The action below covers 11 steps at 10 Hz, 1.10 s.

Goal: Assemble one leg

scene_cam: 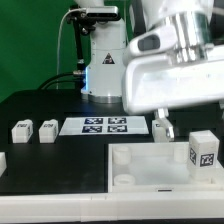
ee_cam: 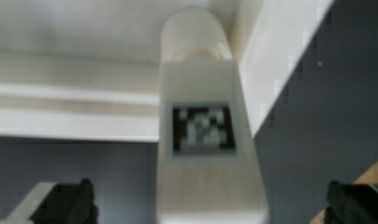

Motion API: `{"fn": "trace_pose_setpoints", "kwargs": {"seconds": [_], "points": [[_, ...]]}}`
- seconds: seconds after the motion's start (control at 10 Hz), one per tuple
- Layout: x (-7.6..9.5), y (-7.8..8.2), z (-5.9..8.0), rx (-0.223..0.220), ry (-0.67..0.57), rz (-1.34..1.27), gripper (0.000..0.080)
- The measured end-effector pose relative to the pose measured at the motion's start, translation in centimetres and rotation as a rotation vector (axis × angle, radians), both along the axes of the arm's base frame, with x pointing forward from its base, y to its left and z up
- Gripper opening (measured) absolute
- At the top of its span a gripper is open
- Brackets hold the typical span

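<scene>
In the wrist view the gripper (ee_cam: 209, 200) stands with its two dark fingertips (ee_cam: 65, 203) spread wide. Between them, touching neither, is a long white leg (ee_cam: 207, 90) with one black-and-white square tag (ee_cam: 207, 127) on its face. The white tray part (ee_cam: 61, 85) lies just behind this leg, and dark table shows on either side. In the exterior view the bulky white arm (scene_cam: 175, 65) fills the 1 to 2 o'clock area and its gripper is over the tagged leg. Four small white blocks are in view there. The far-left leg (scene_cam: 20, 130) and the second leg (scene_cam: 47, 130) sit side by side at 9 o'clock, just apart from each other. The third leg (scene_cam: 162, 128) is right beside the 3 o'clock end of the marker board (scene_cam: 105, 126), under the arm's lower edge. The tagged leg (scene_cam: 205, 150) stands at 4 o'clock, with its tag facing the camera, at the near right corner of the tray part (scene_cam: 150, 172), which spans 5 to 6 o'clock. The marker board lies at centre and carries four tags. The robot's base (scene_cam: 100, 60) rises at 12 o'clock in front of a green backdrop (scene_cam: 30, 40), and everything rests on the black table (scene_cam: 45, 175). No lettering or brand can be read; the tags show only block patterns.
</scene>
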<state>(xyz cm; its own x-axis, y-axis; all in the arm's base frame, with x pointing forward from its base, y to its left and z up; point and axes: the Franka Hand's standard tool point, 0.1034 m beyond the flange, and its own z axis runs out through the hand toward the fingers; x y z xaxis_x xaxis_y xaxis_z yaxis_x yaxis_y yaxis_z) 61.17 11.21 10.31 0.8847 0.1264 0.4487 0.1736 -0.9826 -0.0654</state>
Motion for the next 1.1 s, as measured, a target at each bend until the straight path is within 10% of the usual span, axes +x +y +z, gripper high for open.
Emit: {"fn": "trace_pose_setpoints", "kwargs": {"seconds": [0.7,1.0,1.1], "points": [[1.1,0.3,-0.6,-0.004,0.542,0.043,0.0649],[1.3,0.4,-1.5,-0.001,0.546,0.042,0.0649],[1.3,0.3,-1.5,-0.001,0.547,0.042,0.0528]]}}
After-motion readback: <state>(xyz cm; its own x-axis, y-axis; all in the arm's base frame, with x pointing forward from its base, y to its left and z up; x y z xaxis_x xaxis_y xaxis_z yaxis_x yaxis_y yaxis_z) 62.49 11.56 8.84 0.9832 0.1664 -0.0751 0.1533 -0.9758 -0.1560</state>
